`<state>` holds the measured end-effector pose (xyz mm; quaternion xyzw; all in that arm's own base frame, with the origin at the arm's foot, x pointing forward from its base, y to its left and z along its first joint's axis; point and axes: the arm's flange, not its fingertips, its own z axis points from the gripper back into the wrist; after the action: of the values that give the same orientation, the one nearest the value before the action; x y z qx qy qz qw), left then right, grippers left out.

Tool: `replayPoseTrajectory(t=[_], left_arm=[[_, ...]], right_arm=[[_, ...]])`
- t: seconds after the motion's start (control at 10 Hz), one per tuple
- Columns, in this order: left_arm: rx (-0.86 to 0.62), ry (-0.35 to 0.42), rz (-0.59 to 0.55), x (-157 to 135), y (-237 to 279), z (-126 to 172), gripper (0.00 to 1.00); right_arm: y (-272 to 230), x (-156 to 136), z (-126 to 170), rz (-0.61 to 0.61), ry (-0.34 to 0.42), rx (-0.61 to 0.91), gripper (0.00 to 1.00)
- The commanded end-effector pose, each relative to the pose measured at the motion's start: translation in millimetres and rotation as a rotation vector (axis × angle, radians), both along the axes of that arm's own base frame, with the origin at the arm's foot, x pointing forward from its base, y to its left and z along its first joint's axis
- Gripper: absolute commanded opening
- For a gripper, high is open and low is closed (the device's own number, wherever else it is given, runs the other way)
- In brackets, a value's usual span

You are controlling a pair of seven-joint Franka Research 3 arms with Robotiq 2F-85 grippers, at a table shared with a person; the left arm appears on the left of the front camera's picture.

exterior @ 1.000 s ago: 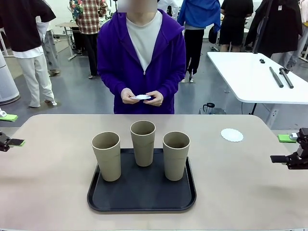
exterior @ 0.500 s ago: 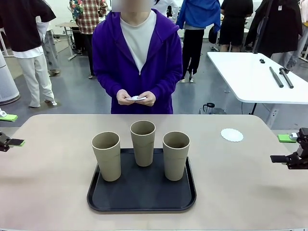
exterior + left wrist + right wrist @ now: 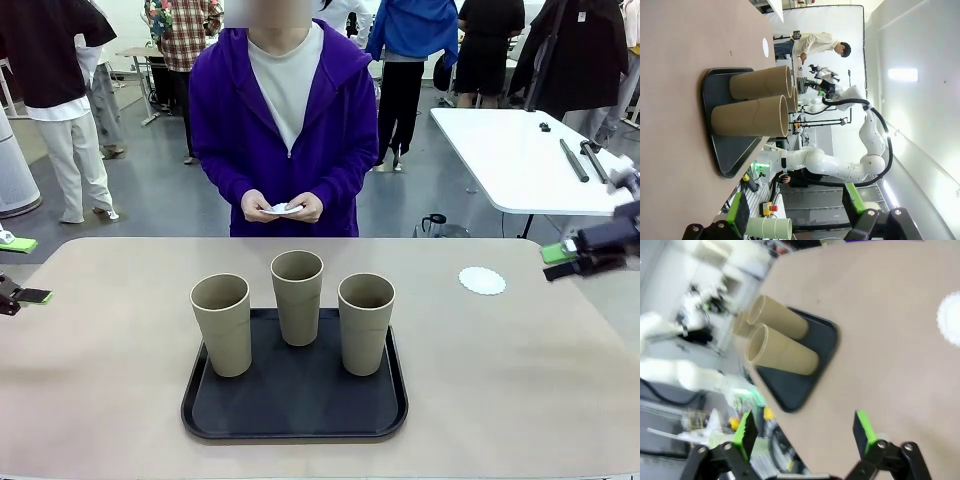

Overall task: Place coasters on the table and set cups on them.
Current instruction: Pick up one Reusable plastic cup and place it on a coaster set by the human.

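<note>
One coaster (image 3: 482,280) lies flat on the counter (image 3: 100,380), toward its far right part, with nothing standing on it; that is all of the task that looks done. All three cups (image 3: 297,296) stand upright and close together on the black tray (image 3: 295,425) near the counter's middle: the left cup (image 3: 221,323) and the right cup (image 3: 366,322) in front, the third between them and farther back. The coaster lies well apart from the tray. At the far side the person holds something small and white, likely more coasters, between both hands (image 3: 283,208), not over the counter. The left end effector (image 3: 795,207) has its jaws spread wide and empty, raised at the counter's left edge, facing the cups side-on. The right end effector (image 3: 804,437) is likewise fully apart, with nothing between its green pads (image 3: 745,432), lifted above the counter's right edge, near the laid coaster. By my reckoning two coasters are yet to be laid and every cup yet to be moved, so the job is at an early stage.
</note>
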<state>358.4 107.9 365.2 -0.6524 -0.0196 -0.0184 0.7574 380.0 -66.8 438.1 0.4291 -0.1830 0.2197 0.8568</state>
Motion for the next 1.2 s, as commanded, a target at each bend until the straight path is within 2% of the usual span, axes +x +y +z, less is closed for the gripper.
replayPoseTrajectory(t=[0.0,0.1,0.2,0.4,0.6,0.9,1.0,1.1], left_arm=[[-0.014,-0.011,0.001,-1.1,1.4,1.6,1.00],[-0.014,-0.011,0.001,-1.1,1.4,1.6,1.00],[-0.014,-0.011,0.001,-1.1,1.4,1.6,1.00],[-0.014,-0.011,0.001,-1.1,1.4,1.6,1.00],[-0.014,-0.011,0.001,-1.1,1.4,1.6,1.00],[-0.014,-0.011,0.001,-1.1,1.4,1.6,1.00],[-0.014,-0.011,0.001,-1.1,1.4,1.6,1.00],[-0.014,-0.011,0.001,-1.1,1.4,1.6,1.00]], right_arm=[[29.9,4.9,29.2,0.165,-0.219,-0.263,1.00],[57.4,-3.5,48.4,0.302,-0.277,-0.341,1.00],[85.6,-11.3,58.8,0.412,-0.285,-0.420,1.00],[141.9,-29.5,64.5,0.567,-0.229,-0.632,1.00],[186.7,-54.9,60.4,0.695,-0.235,-0.724,1.00],[194.6,-51.7,37.9,0.696,-0.262,-0.702,1.00],[204.9,-59.3,56.9,0.735,-0.242,-0.721,1.00],[204.9,-59.3,56.9,0.735,-0.242,-0.721,1.00]])
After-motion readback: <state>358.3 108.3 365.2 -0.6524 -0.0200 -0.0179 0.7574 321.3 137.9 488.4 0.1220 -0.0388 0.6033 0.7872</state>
